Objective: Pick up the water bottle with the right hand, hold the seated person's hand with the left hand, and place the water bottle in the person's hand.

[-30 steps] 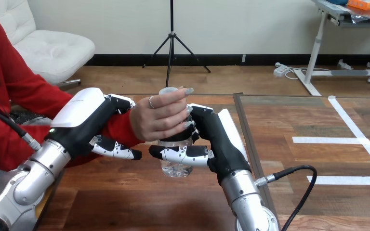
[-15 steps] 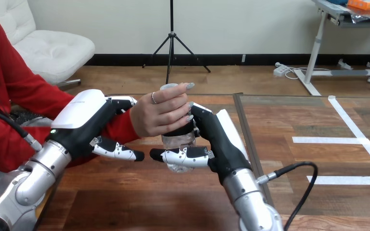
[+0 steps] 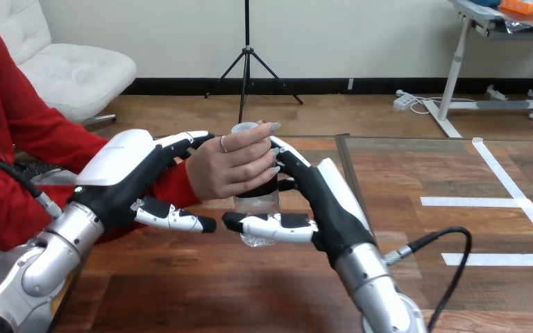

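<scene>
Your right hand (image 3: pixel 326 208) stands open, fingers straight beside the water bottle (image 3: pixel 258 203), which the person's hand (image 3: pixel 229 170) grips; ease your hand clear sideways, gently.

Place: robot lab (a test setup)
Evidence: white tape lines (image 3: pixel 472 202) marked on the wooden table (image 3: pixel 201 284) at 3 o'clock

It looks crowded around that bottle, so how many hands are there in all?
3. The left hand is at the person's wrist, the right hand at the bottle, and the person's hand grips it.
</scene>
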